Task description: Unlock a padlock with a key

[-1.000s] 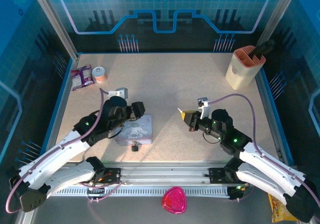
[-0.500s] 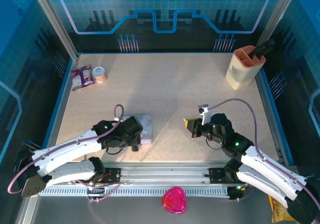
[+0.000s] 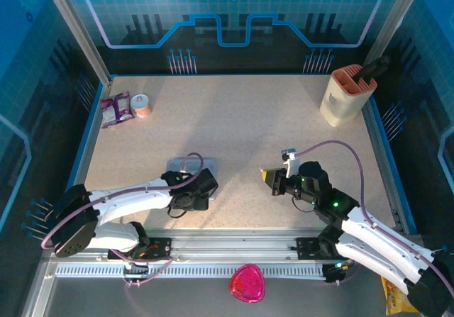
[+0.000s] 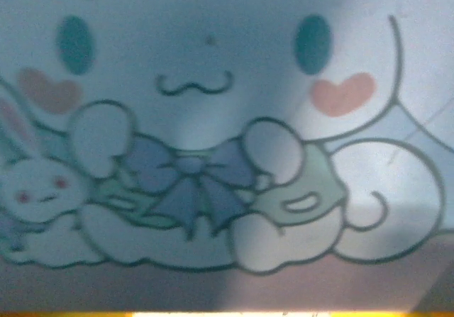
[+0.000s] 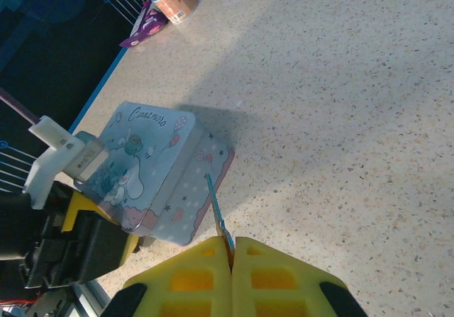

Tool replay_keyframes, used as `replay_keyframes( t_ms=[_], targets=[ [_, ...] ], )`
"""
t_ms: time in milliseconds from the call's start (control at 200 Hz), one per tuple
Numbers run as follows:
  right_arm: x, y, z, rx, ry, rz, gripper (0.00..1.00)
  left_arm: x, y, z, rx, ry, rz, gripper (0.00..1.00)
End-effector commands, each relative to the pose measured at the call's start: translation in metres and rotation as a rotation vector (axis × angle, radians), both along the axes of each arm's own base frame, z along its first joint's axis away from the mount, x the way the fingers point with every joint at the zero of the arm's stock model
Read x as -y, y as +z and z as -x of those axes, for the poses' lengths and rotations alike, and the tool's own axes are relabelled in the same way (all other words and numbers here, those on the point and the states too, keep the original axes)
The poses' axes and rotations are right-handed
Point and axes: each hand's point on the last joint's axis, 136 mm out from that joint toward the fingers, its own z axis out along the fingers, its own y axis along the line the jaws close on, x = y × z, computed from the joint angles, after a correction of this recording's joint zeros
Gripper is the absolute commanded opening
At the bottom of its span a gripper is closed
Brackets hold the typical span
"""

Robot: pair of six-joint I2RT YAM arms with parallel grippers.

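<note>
The right gripper (image 5: 232, 245) hung to the right of the tin (image 5: 152, 164). Its yellow fingers (image 5: 269, 274) were pressed together on the key (image 5: 216, 209), whose thin blade stuck out toward the tin's side wall. The left gripper (image 3: 193, 191) sat low over the tin's near end, above the cartoon lid. I could not tell how far its fingers were parted.

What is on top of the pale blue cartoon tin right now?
The left pincer hangs over the near end of the tin; the rest of the lid is bare. The near edge under it is covered, so whether it touches anything there cannot be told.
</note>
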Motion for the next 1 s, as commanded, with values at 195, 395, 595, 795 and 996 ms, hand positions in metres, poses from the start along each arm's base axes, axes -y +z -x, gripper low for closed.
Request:
replay_keyframes(
  t_ms=[195, 395, 595, 795, 996],
  targets=[
    [0.000, 0.003, 0.002, 0.009, -0.001, -0.027, 0.00, 0.044, -0.001, -0.054, 0.137, -0.096, 0.001, 0.60],
    [0.004, 0.004, 0.004, 0.012, -0.010, -0.020, 0.00, 0.078, -0.005, -0.082, 0.155, -0.145, 0.009, 0.56],
    [0.008, 0.006, 0.005, 0.016, -0.026, -0.018, 0.00, 0.105, 0.002, -0.109, 0.188, -0.137, 0.068, 0.55],
    [0.008, 0.007, 0.006, 0.014, -0.022, -0.016, 0.00, 0.097, 0.007, -0.102, 0.233, -0.039, 0.177, 0.61],
    [0.005, 0.008, 0.005, 0.017, -0.016, -0.034, 0.00, 0.080, -0.006, -0.088, 0.308, 0.163, 0.409, 0.62]
  ],
)
